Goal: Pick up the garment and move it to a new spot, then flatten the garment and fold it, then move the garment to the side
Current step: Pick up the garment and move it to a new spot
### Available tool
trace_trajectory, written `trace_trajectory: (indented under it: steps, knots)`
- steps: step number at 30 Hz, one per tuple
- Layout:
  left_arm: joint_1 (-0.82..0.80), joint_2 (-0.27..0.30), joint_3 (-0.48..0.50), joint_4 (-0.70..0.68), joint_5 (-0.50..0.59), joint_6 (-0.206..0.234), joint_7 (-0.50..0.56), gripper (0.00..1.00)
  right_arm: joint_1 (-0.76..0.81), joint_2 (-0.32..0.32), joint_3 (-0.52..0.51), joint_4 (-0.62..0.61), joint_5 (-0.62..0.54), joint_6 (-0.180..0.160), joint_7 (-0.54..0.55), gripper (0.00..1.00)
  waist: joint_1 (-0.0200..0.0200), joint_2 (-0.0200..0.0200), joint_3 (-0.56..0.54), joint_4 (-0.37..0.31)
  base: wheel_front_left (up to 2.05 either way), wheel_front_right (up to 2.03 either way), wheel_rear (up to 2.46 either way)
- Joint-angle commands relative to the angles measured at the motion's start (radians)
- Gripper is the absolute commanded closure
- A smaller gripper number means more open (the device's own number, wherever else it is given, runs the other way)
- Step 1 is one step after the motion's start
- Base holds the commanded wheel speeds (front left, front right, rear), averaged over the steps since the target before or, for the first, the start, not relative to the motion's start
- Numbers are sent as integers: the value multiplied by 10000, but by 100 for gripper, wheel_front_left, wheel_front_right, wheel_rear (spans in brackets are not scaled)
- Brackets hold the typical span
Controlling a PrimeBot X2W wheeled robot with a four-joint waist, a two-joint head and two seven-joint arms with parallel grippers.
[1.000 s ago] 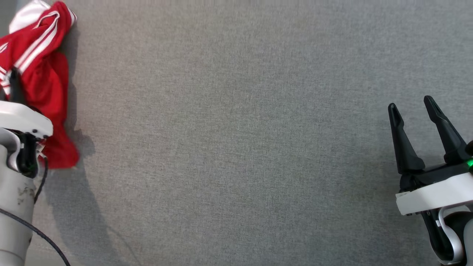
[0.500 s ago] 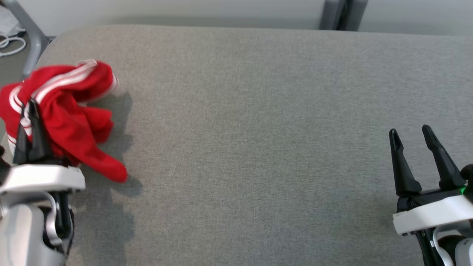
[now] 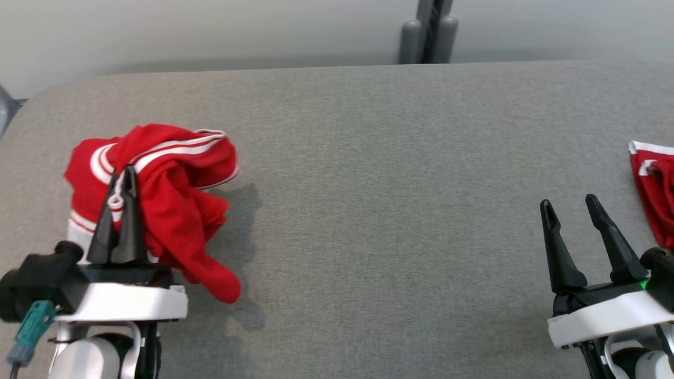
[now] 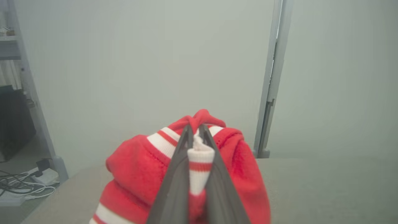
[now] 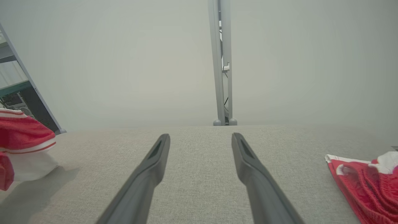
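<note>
Grey table [image 3: 368, 210], garment [image 3: 174, 210] in left tool [image 3: 121, 176]

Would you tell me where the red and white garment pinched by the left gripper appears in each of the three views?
Head view: garment bunched at left over the grey table, left gripper shut on its striped band.
Left wrist view: garment at bottom centre, between and behind the fingers.
Right wrist view: garment at the left edge.
Shared landmark: the grey post behind the table's far edge.
</note>
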Motion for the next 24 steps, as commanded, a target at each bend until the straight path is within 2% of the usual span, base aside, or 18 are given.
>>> trace_trajectory:
  steps: [1,4,5,8,17,20,24]
  knots:
    - [-375,18,-179,-113,137,-95,98,100,-107,-8,45,-23,71,-7,-52,0,0,0,98,-415,0,0,0]
    - [-846,-97,-715,-13,201,-380,293,100,-226,10,94,-12,86,-7,-106,0,0,0,307,-963,0,0,0]
    - [-846,-97,-715,-13,201,-380,293,100,-226,10,94,-12,86,-7,-106,0,0,0,307,-963,0,0,0]
    - [-1465,-199,-1242,396,284,-729,448,100,-382,27,201,41,156,-7,-181,0,0,0,602,-1682,0,0,0]
    - [-3212,-696,-2643,3069,633,-1676,655,100,-601,102,343,576,553,-7,-709,0,0,0,1595,-3666,0,0,0]
    - [-3536,-927,-2958,3992,675,-1898,553,100,-637,104,360,804,761,-7,-915,0,0,0,1877,-3967,0,0,0]
    - [-3756,-1128,-3164,4861,569,-2148,278,100,-630,104,368,1048,969,-6,-1171,0,0,0,2038,-3998,0,0,0]
